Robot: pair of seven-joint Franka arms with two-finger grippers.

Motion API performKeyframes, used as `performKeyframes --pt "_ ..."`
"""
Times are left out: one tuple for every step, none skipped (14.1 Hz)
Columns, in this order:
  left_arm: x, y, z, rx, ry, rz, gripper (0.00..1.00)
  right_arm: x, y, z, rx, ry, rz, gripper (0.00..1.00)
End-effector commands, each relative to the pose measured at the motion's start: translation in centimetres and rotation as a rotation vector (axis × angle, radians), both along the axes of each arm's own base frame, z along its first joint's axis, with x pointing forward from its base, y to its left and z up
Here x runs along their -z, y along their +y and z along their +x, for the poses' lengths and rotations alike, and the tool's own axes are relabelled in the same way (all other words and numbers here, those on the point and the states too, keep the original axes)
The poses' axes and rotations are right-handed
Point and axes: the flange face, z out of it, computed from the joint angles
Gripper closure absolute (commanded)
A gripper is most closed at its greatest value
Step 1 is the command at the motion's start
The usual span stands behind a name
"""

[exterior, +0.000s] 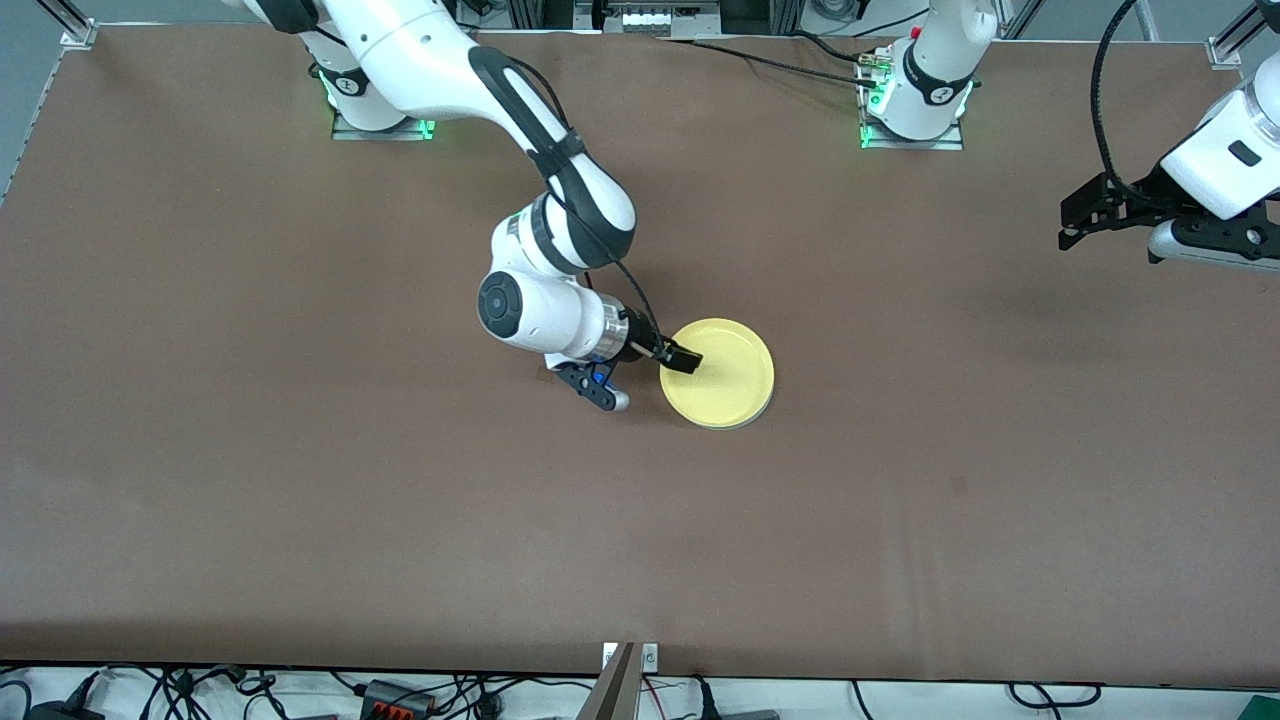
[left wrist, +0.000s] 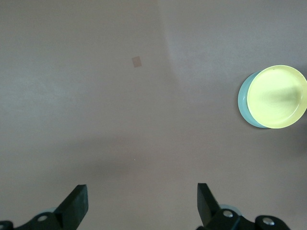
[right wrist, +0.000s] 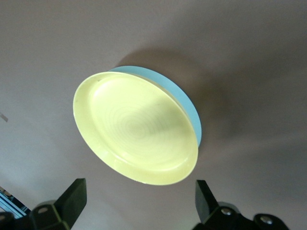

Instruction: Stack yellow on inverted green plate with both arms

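The yellow plate (exterior: 720, 375) lies right side up on top of the inverted green plate in the middle of the table. Only the green plate's rim shows under it in the left wrist view (left wrist: 243, 103) and the right wrist view (right wrist: 189, 105). My right gripper (exterior: 683, 360) is open and empty, low at the yellow plate's edge toward the right arm's end. In the right wrist view (right wrist: 139, 191) the yellow plate (right wrist: 136, 129) lies just ahead of the fingers, not between them. My left gripper (exterior: 1070, 225) is open and empty, held high over the left arm's end of the table (left wrist: 142, 191), where the arm waits.
The brown table (exterior: 300, 500) bears a small dark mark (exterior: 958, 486), also seen in the left wrist view (left wrist: 137, 61). A metal bracket (exterior: 625, 680) and cables sit at the edge nearest the front camera.
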Motion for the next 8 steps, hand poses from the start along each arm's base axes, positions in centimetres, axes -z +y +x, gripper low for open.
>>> performKeyframes --pt "-0.5 -0.1 0.3 0.013 -0.007 -0.017 0.00 -5.2 -6.0 2.1 -0.097 0.021 -0.061 0.00" --pt "-0.6 -0.1 0.3 0.013 -0.008 -0.017 0.00 -6.4 -8.1 2.5 -0.152 0.036 -0.085 0.00" --pt "-0.5 -0.1 0.3 0.013 -0.007 -0.017 0.00 -7.4 -11.5 3.3 -0.203 0.058 -0.120 0.00" --pt "-0.5 -0.1 0.3 0.013 -0.005 -0.017 0.00 -8.0 -15.2 4.2 -0.243 0.075 -0.163 0.00" --pt "-0.5 -0.1 0.3 0.011 -0.007 -0.017 0.00 -8.8 -18.9 5.1 -0.284 0.072 -0.202 0.00" --pt "-0.5 -0.1 0.3 0.013 -0.007 -0.017 0.00 -9.5 -21.8 5.7 -0.307 0.068 -0.219 0.00" --pt "-0.5 -0.1 0.3 0.013 -0.005 -0.015 0.00 -10.9 -24.7 6.3 -0.310 0.060 -0.227 0.00" --pt "-0.5 -0.1 0.3 0.013 -0.007 -0.017 0.00 -12.2 -27.3 6.7 -0.303 0.051 -0.230 0.00"
